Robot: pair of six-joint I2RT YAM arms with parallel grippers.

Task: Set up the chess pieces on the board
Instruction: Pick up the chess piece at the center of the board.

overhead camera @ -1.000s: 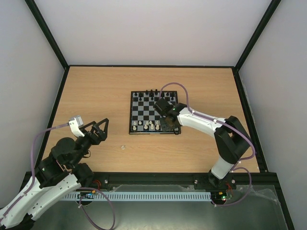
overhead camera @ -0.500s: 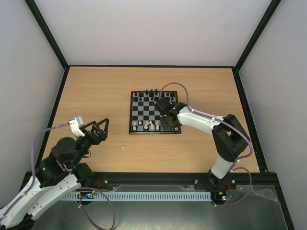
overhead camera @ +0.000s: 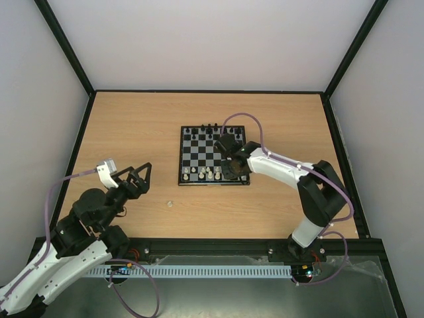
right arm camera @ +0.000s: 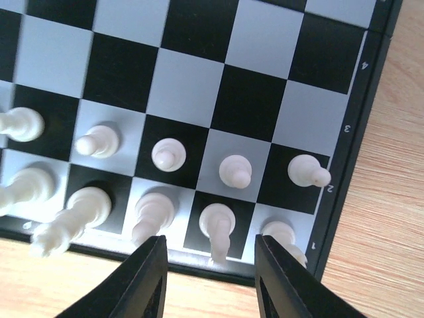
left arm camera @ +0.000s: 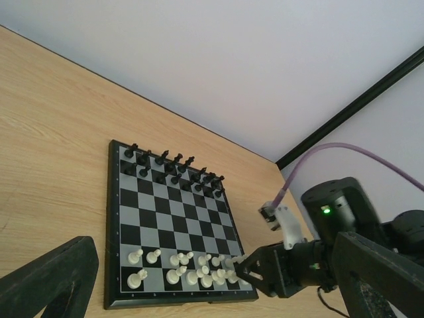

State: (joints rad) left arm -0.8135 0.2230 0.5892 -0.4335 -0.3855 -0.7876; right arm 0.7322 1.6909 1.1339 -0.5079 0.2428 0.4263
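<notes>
**Top external.** A small square chessboard with black and pale grey checks (overhead camera: 199, 151) is recorded near the middle of the light wooden desk (overhead camera: 132, 126). Tiny whitish chess pieces (overhead camera: 204, 173) are ranged along its two near rows, and tiny black chess pieces (overhead camera: 207, 129) along its far edge. One small whitish object (overhead camera: 169, 204) is noted on the bare desk, well apart from the board; its kind cannot be told. The right fingers (overhead camera: 231, 172) are held over the board's near right corner. The left fingers (overhead camera: 140, 176) are raised at the near left, well apart from the board.

**Left wrist.** The left fingers are seen spread wide, with nothing held.

**Right wrist.** The right fingers are seen partly parted and gripping nothing. One whitish back-row piece (right arm camera: 217, 232) on a black square stands in the gap between them, apparently touched by neither.
</notes>
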